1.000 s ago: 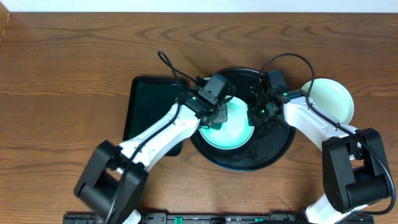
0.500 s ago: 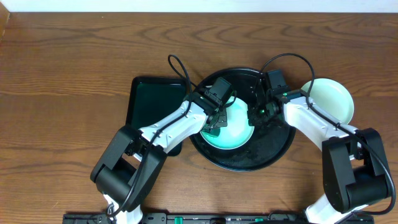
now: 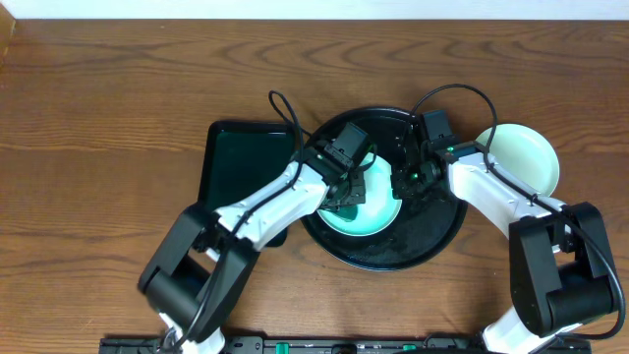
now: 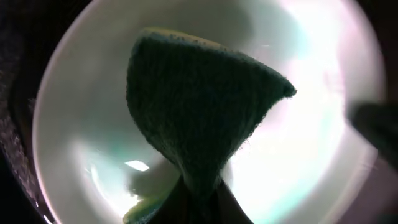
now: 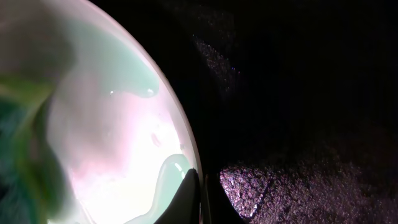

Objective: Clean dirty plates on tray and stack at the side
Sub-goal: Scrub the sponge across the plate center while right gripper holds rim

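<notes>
A pale mint plate [image 3: 378,211] lies in the round black tray [image 3: 432,241]. My left gripper [image 3: 346,192] is over the plate, shut on a dark green scouring sponge [image 4: 199,112] that presses on the plate's inside [image 4: 81,124]. My left gripper [image 4: 199,208] shows at the bottom edge of its wrist view. My right gripper [image 3: 405,182] is shut on the plate's right rim, one finger inside and one outside [image 5: 202,193]. The plate [image 5: 112,137] shows wet greenish patches, and the tray [image 5: 298,93] lies dark beside it. A second pale plate [image 3: 521,157] sits on the table right of the tray.
A rectangular dark-green tray [image 3: 241,177] lies left of the black tray, partly under my left arm. Cables loop over the black tray's far rim. Wooden table surrounds everything.
My left gripper has slid the sponge a little toward the front of the plate, and its arm has swung. The right gripper and the plate have not moved.
</notes>
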{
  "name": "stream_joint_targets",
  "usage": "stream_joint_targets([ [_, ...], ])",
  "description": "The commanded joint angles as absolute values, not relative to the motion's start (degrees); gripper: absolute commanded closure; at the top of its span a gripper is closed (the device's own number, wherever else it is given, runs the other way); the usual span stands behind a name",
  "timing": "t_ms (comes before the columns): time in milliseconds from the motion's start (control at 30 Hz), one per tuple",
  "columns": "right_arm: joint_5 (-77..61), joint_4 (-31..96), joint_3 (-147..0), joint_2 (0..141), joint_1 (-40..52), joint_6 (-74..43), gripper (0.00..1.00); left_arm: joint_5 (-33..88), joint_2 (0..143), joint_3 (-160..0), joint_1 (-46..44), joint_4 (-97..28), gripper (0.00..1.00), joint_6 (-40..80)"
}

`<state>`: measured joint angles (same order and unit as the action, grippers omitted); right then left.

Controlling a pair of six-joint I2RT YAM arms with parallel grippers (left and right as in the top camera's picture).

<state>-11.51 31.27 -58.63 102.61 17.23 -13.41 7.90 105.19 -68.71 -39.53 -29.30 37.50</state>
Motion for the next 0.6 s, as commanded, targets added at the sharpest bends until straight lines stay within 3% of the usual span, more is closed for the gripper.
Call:
stream_joint_targets([
  [0,-11.88,31.35,-58.33,103.31,17.74,-13.21,0.99,6.31,99.09,-68.49,-39.83,-29.28,0.93,37.08],
  [267,-11.88,31.4,-58.33,103.31,17.74,-13.21,0.99,-4.75,98.04,-68.47,-39.83,-30.09,0.93,37.1],
  [567,-11.88,31.4,-58.33,103.31,17.72,-13.21,0.99,-5.45,104.22,-68.47,-39.83,-31.27,0.93,37.12],
])
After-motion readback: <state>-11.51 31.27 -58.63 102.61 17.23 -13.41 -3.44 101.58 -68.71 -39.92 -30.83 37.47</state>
